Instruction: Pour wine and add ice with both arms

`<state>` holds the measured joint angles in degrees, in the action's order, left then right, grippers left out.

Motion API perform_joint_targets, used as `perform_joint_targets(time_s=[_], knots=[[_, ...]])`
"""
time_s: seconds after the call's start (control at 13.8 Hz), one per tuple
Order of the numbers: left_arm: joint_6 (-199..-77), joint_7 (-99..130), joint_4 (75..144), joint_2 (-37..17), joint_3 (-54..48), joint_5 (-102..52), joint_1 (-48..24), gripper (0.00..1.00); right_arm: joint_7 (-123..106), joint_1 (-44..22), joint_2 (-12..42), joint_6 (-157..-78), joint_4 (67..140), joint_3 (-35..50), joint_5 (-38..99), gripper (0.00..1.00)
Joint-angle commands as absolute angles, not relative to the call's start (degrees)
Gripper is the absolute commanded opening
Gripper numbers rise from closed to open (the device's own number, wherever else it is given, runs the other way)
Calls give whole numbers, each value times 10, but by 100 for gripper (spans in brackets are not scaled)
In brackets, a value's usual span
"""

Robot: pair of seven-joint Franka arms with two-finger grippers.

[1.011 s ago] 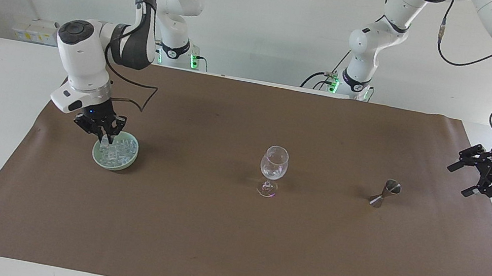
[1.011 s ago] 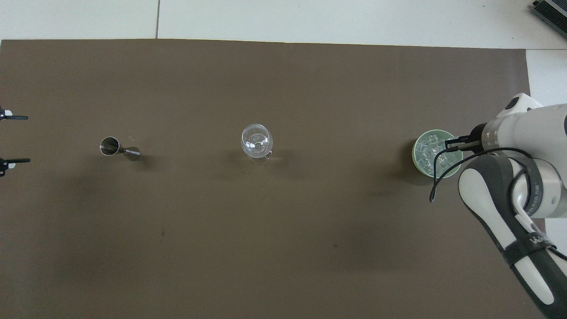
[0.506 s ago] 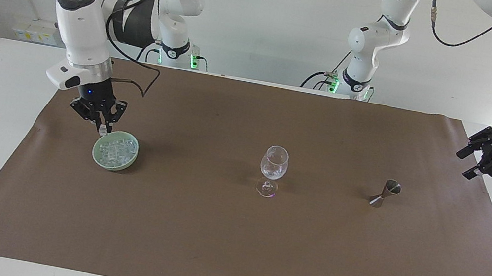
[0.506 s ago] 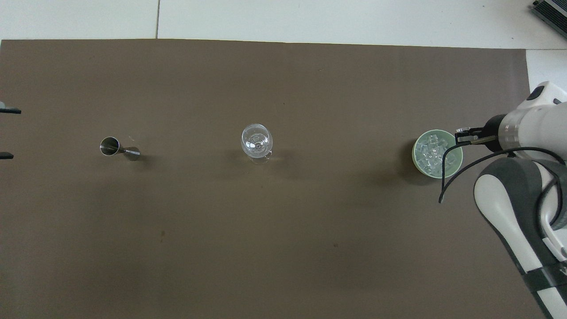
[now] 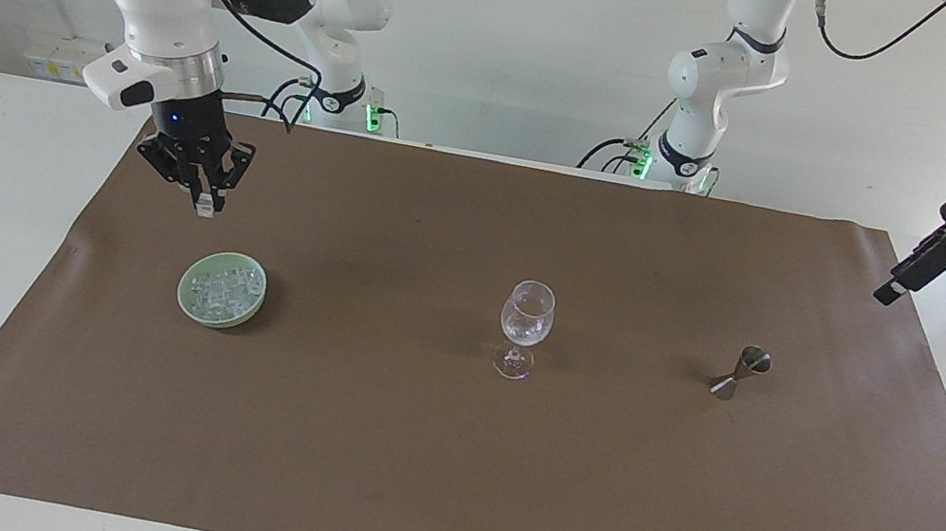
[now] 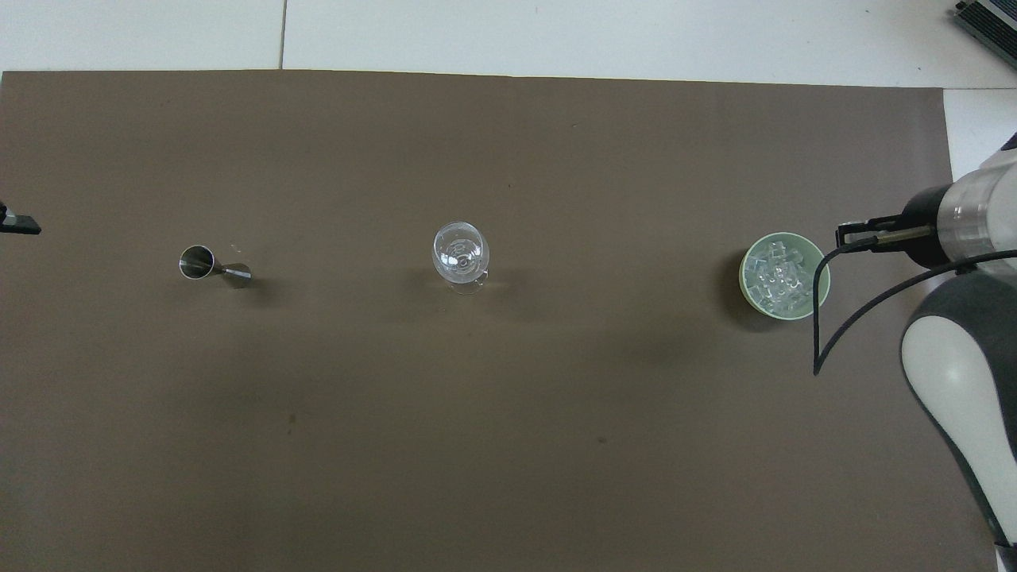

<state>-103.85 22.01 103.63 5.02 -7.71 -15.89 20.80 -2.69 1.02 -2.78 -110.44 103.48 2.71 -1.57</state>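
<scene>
Over mat [image 5: 404, 446] at 11 o'clock from bowl [image 5: 184, 301] of ice [image 5: 224, 291], pinches one cube [image 5: 205, 209] in right gripper [image 5: 204, 204] and can drop it by a jerk toward wine glass [image 5: 527, 318] at 3 o'clock, with left gripper [image 5: 890, 289] waiting spread.

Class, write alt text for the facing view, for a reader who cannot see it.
The right pincer, shut on an ice cube, hangs above the brown mat, near a green bowl of ice. A wine glass stands mid-mat, a metal jigger beside it. The left pincer waits raised at its end.
</scene>
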Motion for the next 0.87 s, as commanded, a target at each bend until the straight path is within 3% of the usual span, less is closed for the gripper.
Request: perform_joint_targets(time_s=[0.0,0.22,0.79], knots=[[-1014,135,1048,70,-69,-125,202,100,-6,12,-9,-1042,967,40,-4,0],[-1004,91,1048,76,-70,-92,198,100,-6,13,-5,-1019,941,40,-4,0],[-964,31,1041,81,-70,-29,101,100,-6,12,4,-976,903,41,-4,0]])
